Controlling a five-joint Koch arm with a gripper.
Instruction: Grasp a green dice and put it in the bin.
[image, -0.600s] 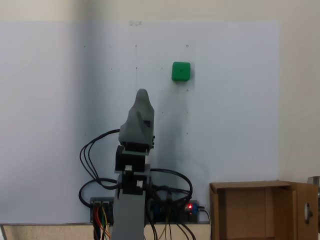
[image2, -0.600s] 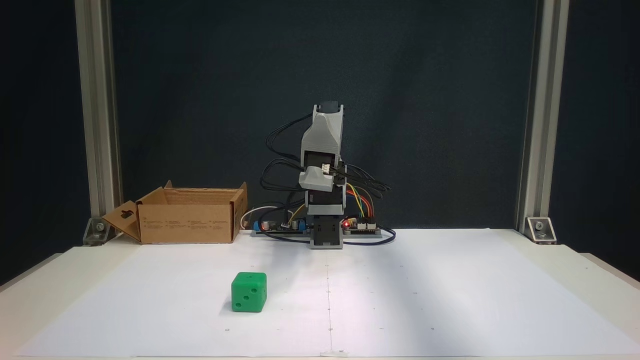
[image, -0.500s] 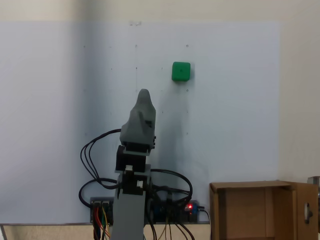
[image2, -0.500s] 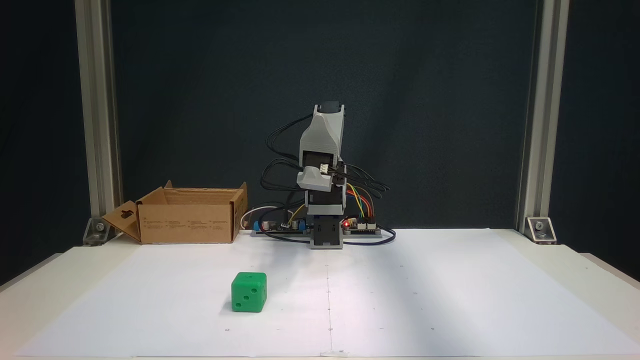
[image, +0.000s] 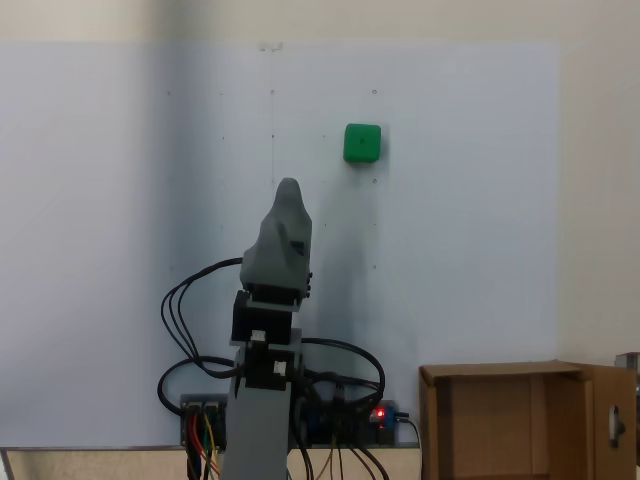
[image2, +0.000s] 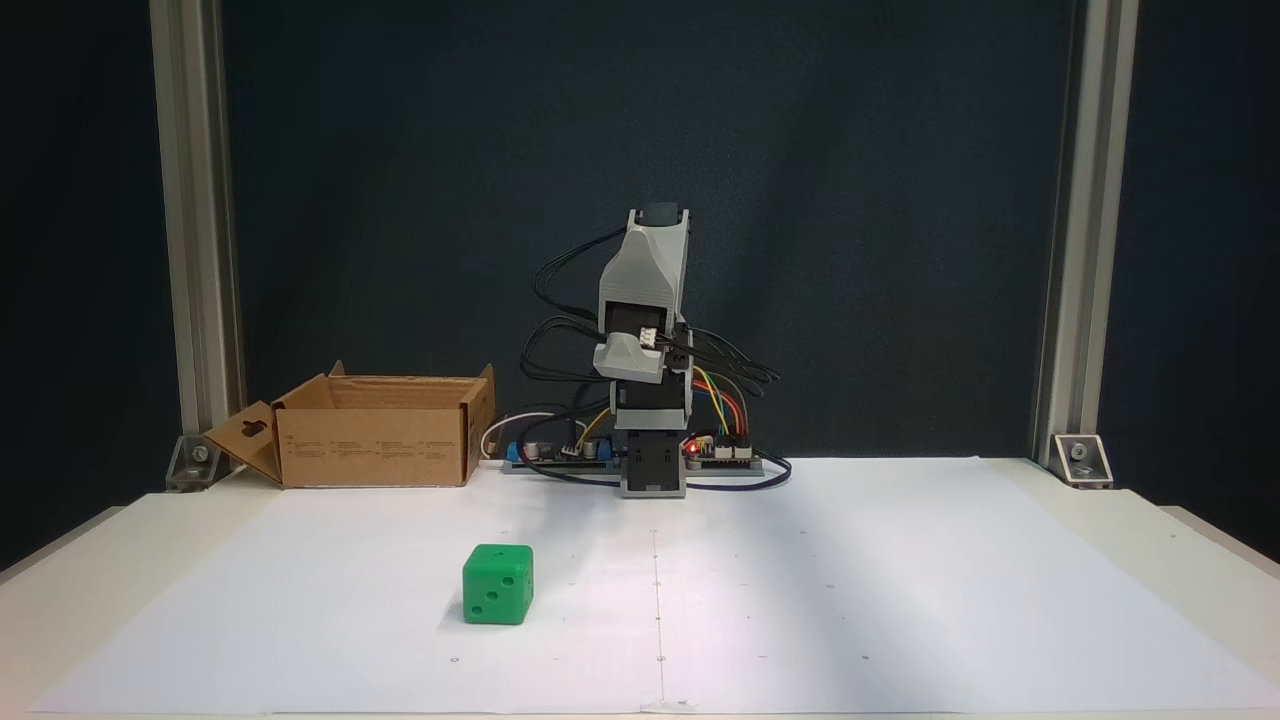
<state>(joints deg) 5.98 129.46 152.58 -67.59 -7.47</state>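
The green dice (image: 362, 143) (image2: 497, 584) rests on the white paper, well apart from the arm, with three dark dots on its front face in a fixed view. My gripper (image: 287, 188) (image2: 630, 364) is folded above the arm's base, clear of the table. Its grey jaws lie one behind the other, so I cannot tell their gap, and nothing shows between them. The bin (image: 500, 374) (image2: 375, 440), a brown cardboard box with upright flaps, stands beside the base, on the left in a fixed view.
Controller boards and coloured wires (image2: 720, 405) lie around the base (image2: 654, 470). Two aluminium posts (image2: 195, 230) (image2: 1075, 230) stand at the table's back corners. White paper (image2: 900, 580) covers the table between base and front edge.
The gripper head has swung slightly towards the dice's side. The dice and the bin have not moved.
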